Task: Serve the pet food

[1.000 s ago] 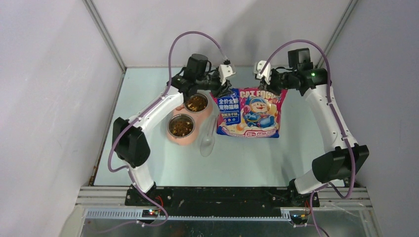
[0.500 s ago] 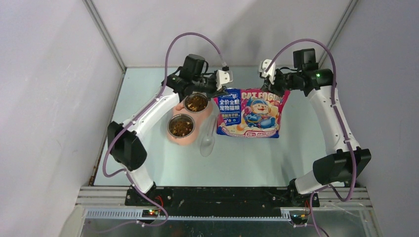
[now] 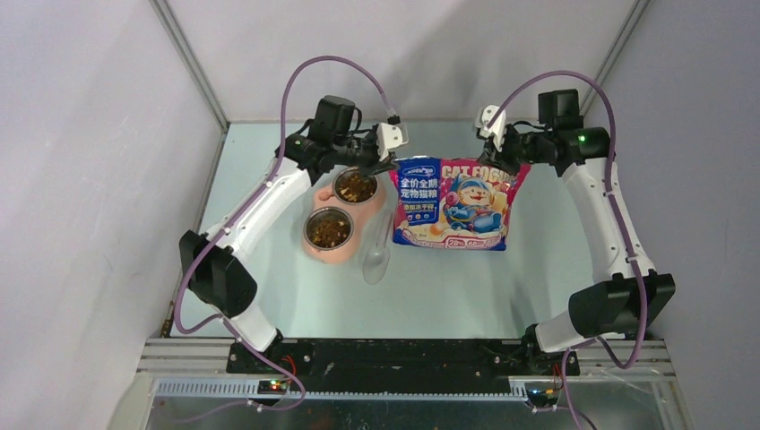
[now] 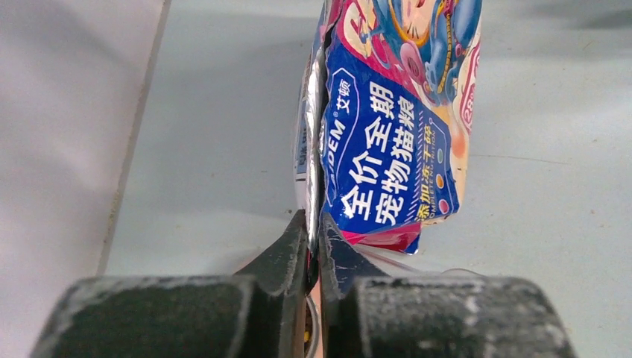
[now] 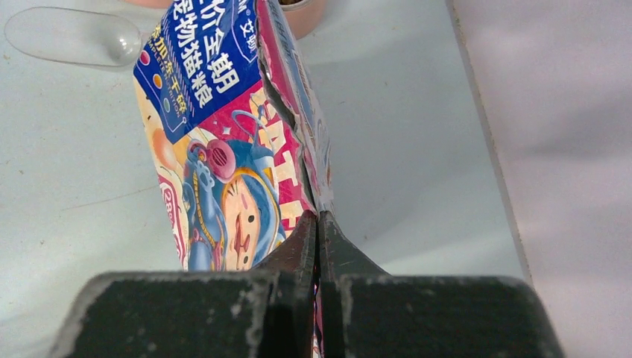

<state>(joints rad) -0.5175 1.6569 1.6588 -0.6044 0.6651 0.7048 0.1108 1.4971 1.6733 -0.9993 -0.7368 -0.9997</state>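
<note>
The pet food [image 3: 356, 186] is dark-brown kibble filling two steel bowls, the far one and the near one [image 3: 328, 229], set in a pink feeder [image 3: 315, 252]. The printed "CAT FOOD" bag [image 3: 457, 204] lies right of the feeder with its top edge raised. My left gripper [image 3: 392, 162] is shut on the bag's top left corner, as the left wrist view [image 4: 314, 224] shows on the bag [image 4: 387, 149]. My right gripper [image 3: 512, 162] is shut on the top edge, right of its middle, as the right wrist view [image 5: 318, 220] shows on the bag [image 5: 223, 149].
A translucent plastic scoop [image 3: 376, 255] lies between the feeder and the bag; it also shows in the right wrist view [image 5: 71, 36]. Grey walls close in the table at the back and on both sides.
Both grippers have moved apart, the left one leftward and the right one rightward, each still holding the bag. The bag's top edge is now stretched wider.
</note>
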